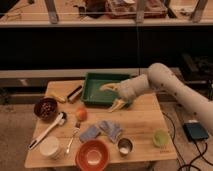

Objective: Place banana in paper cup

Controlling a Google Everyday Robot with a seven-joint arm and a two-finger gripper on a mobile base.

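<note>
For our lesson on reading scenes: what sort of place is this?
Probably a robotics lab or workshop. A robot arm's gripper hangs open over the front edge of the green tray on a wooden table, and what looks like a power brick lies on the floor.

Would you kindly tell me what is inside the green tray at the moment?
The green tray shows only bare green floor across its left part. Its right front corner is covered by the arm and the open pincer, which hangs over the front rim, so anything there is hidden.
</note>
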